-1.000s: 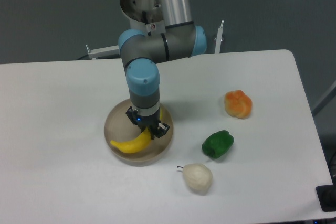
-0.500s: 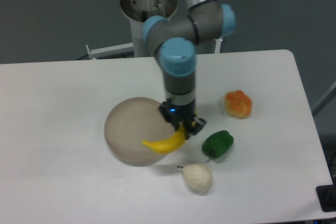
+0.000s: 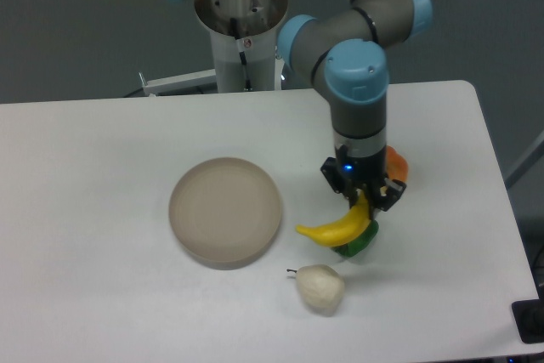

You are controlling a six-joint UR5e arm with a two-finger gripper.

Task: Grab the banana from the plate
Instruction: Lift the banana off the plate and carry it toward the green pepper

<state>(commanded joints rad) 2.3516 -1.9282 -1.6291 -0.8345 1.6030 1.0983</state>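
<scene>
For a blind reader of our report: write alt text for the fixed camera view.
The robot arm's tool holds a smooth, bright yellow curved banana in the air, right of the round, shallow beige plate, which has nothing on it. The banana hangs in front of a green pepper, with an orange lumpy fruit behind the tool and a whitish pear nearer the camera on the white table.

The banana (image 3: 334,228) is bright yellow, smooth and curved, hanging off the bench with its upper right end pinched between the fingers (image 3: 382,198) and its tip pointing left. The plate (image 3: 225,211), round, shallow and beige-tan, lies flat on the bench to its left, apart from it.
</scene>
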